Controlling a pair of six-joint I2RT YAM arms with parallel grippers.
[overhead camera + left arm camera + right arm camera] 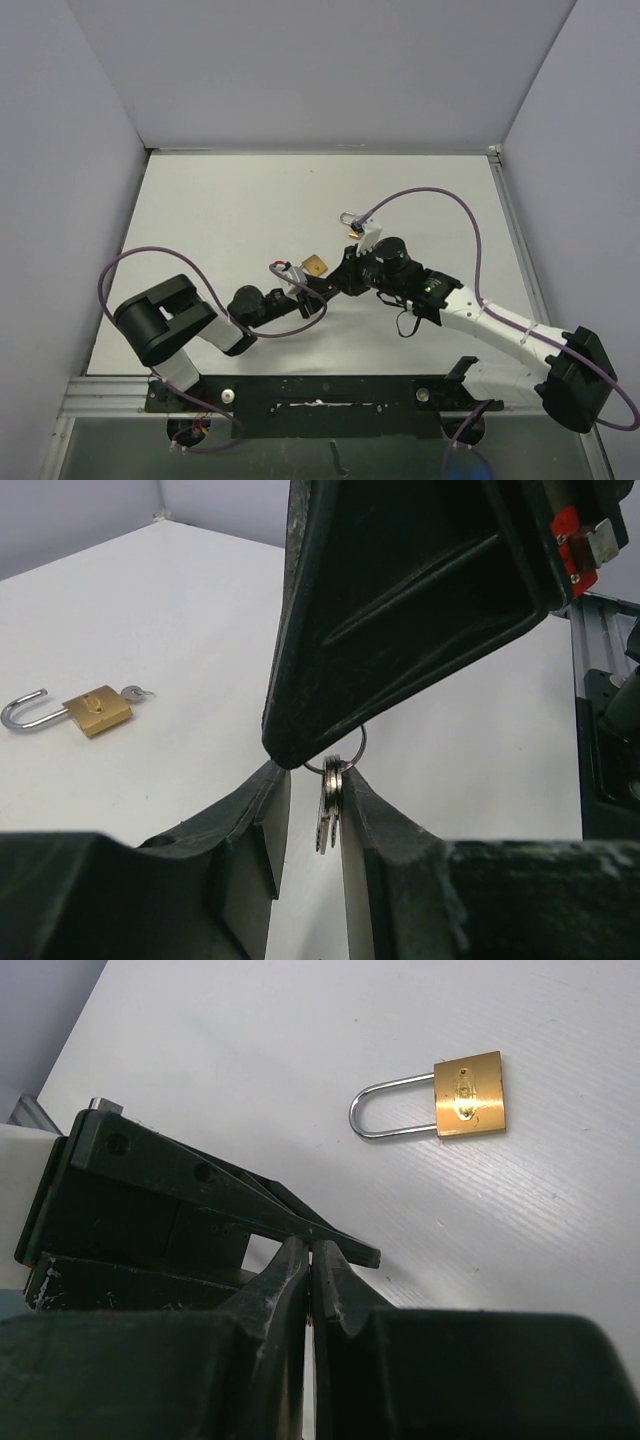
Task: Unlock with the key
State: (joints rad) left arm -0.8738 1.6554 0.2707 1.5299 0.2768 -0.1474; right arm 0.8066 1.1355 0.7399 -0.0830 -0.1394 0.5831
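My right gripper (342,279) (310,1250) is shut on a key ring (357,753). Two silver keys (328,815) hang from the ring. My left gripper (310,288) (312,776) is open, and the keys hang between its jaws against the right pad (352,880). A brass padlock (96,709) with an open shackle and a small key in its base lies on the table to the left. It also shows in the top view (349,221). A second brass padlock (469,1094) (316,265) lies beside the left gripper's tip.
The white table (230,210) is walled on three sides. The metal base rail (600,670) (300,395) runs along the near edge. Purple cables (440,195) loop over both arms. The two arms meet at the table's middle.
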